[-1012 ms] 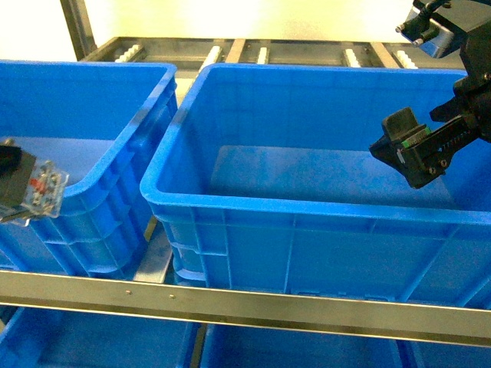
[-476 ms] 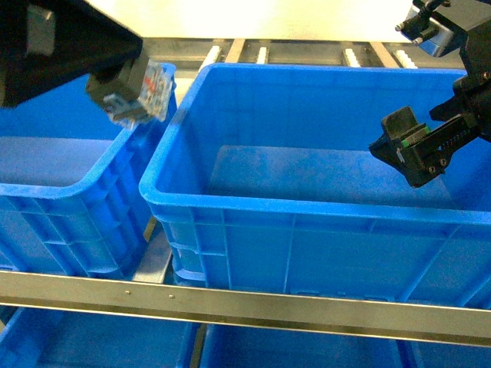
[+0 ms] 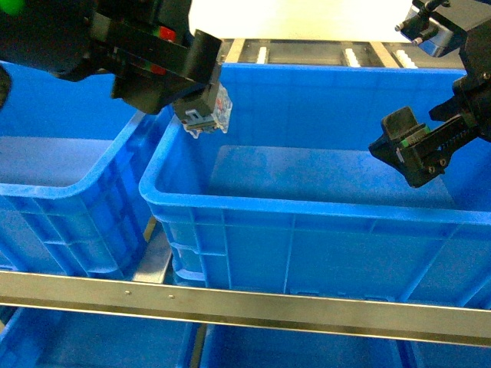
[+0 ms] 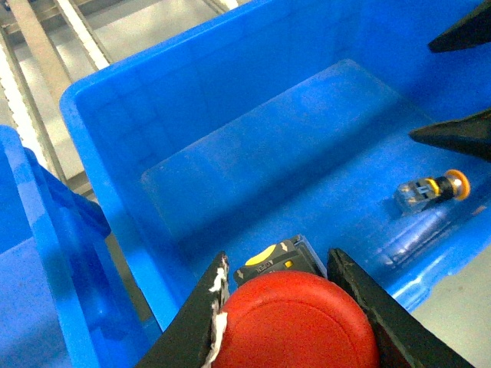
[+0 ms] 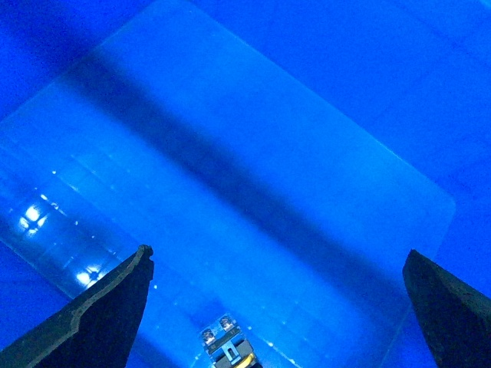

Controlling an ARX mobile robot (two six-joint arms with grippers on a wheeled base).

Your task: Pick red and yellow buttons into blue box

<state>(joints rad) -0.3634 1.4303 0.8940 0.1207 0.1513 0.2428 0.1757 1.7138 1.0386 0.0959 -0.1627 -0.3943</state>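
Red button riding in over the box's left rim — drop coming up.

The red button (image 4: 295, 322) is sitting clamped between the left gripper (image 3: 201, 103) fingers, its clear contact block hanging just inside the left rim of the blue box (image 3: 307, 211). A second ago it was low over the neighbouring bin (image 3: 69, 192) to the box's left; now it is crossing the shared wall, so the carry looks nearly done and the release is what remains. The yellow button (image 4: 431, 188) is already lying on its side on the box floor, toward the right wall — that half appears finished. The right gripper (image 3: 414, 149) is hanging spread wide and empty above the box's right side, well apart from both buttons.
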